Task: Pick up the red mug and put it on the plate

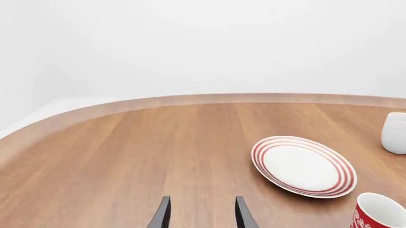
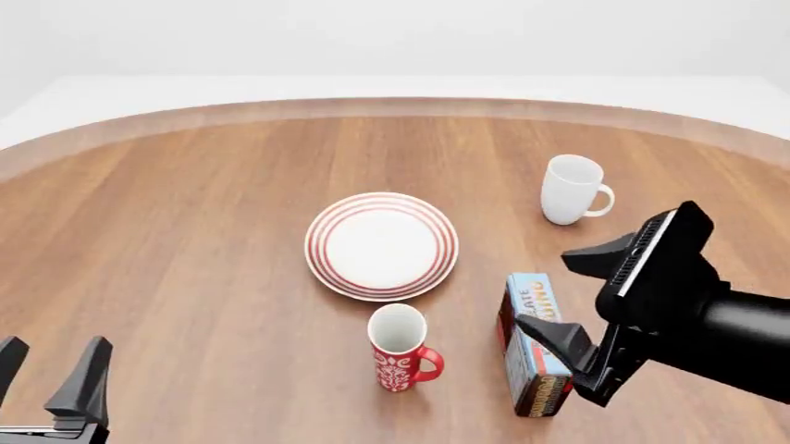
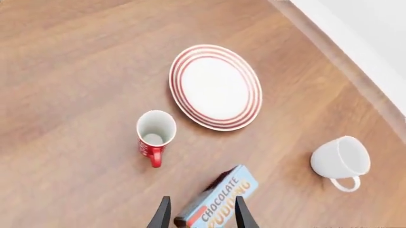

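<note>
Neither tool is closed on anything: the right tool (image 2: 590,314) is held open above the pudding box (image 2: 534,356), the left tool (image 2: 50,370) open and idle. Nothing is done yet; the red mug (image 2: 399,349) stands upright on the surface (image 2: 185,231), just beside the empty plate (image 2: 381,245), and must be grasped, lifted and placed.

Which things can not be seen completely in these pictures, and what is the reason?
- Left gripper: cut off by the front view's bottom edge.
- Red mug: only its upper part shows in the left wrist view; the corner cuts it.
- Chocolate pudding box: the right gripper covers part of it in the front view.
- White mug: cut by the left wrist view's edge.
</note>
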Available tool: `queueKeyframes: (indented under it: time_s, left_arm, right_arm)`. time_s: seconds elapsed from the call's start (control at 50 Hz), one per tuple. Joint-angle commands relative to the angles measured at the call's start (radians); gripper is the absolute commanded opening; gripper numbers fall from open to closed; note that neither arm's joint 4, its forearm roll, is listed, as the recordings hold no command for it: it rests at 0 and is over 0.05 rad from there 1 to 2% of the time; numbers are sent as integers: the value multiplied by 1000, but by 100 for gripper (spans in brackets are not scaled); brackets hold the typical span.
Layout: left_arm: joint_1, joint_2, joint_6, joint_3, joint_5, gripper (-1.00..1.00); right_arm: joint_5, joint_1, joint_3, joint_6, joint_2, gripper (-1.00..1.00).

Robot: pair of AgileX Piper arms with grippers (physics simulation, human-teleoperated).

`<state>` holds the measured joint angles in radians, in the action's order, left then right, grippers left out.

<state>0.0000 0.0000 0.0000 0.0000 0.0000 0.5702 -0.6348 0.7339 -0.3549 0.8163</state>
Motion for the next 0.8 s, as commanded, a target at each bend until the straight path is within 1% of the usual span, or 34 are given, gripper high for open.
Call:
queueKeyframes:
  time_s: [0.02,0.12,0.18,0.3,0.34,0.54,0.8]
  left_arm:
    - [0,0,0,0,0,100]
    - [0,0,0,0,0,100]
    - [0,0,0,0,0,100]
    - [0,0,0,0,0,100]
    - [0,0,0,0,0,100]
    - [0,0,0,0,0,100]
    - [0,0,0,0,0,100]
  right_arm:
    - [7,-9,-6,6,45,100]
    - [24,-9,9,6,61,100]
    - [9,0,8,5,73,100]
    - [-10,-9,-7,15,87,100]
    - [-32,-27,-10,30,115,100]
    - [-71,-67,-41,38,159,100]
    - [-106,-128,-35,65,210,100]
